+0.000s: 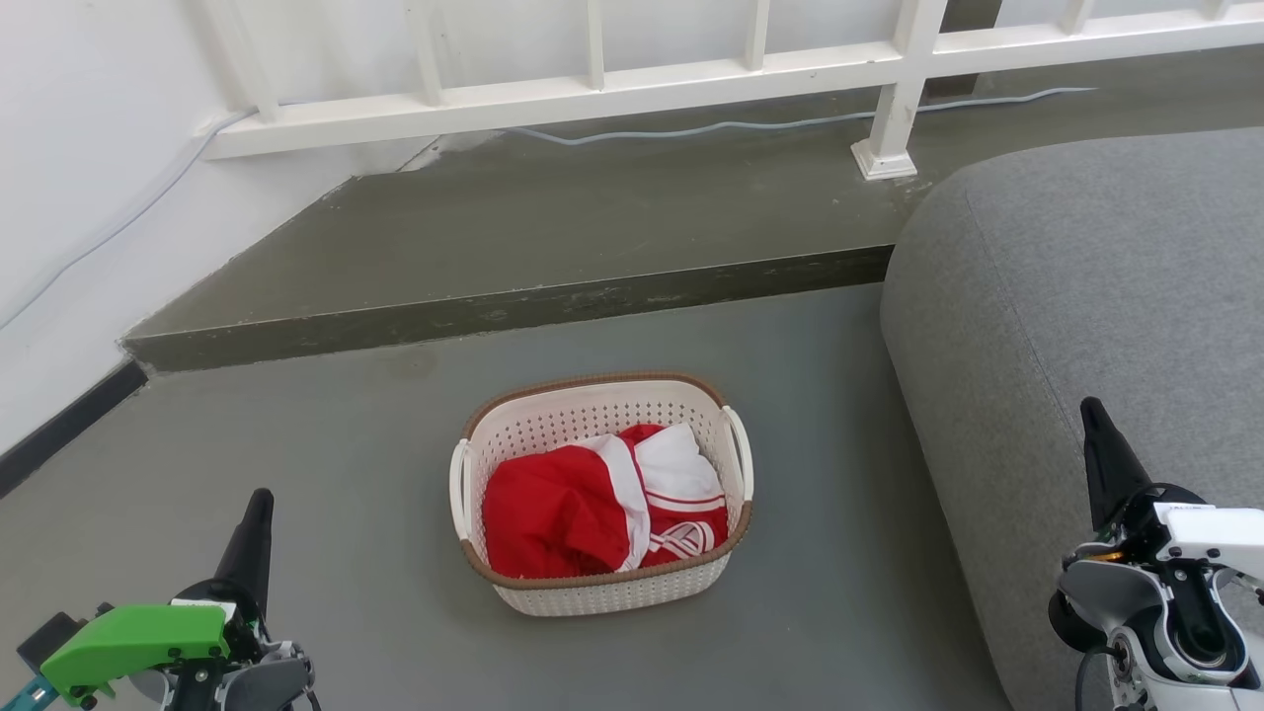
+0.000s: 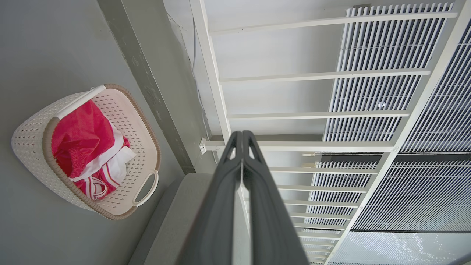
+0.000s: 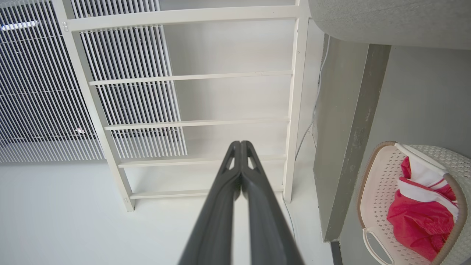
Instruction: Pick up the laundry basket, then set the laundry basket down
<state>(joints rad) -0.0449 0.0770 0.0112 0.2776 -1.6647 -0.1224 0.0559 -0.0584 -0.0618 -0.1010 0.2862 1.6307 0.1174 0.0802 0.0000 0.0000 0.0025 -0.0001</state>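
left claw (image 1: 261,502) and right claw (image 1: 1090,407), both closed and empty, flank the laundry basket (image 1: 612,592), well apart.

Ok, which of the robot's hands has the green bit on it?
The left gripper, at the head view's lower left: a bright green cover sits just behind it. The right gripper, beside the grey sofa, has white casing instead.

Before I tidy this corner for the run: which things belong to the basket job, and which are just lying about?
Job: laundry basket on the floor, red-and-white clothes inside; left gripper and right gripper, both shut, apart from it.
Lying about: grey sofa, white railing, cable along the step.
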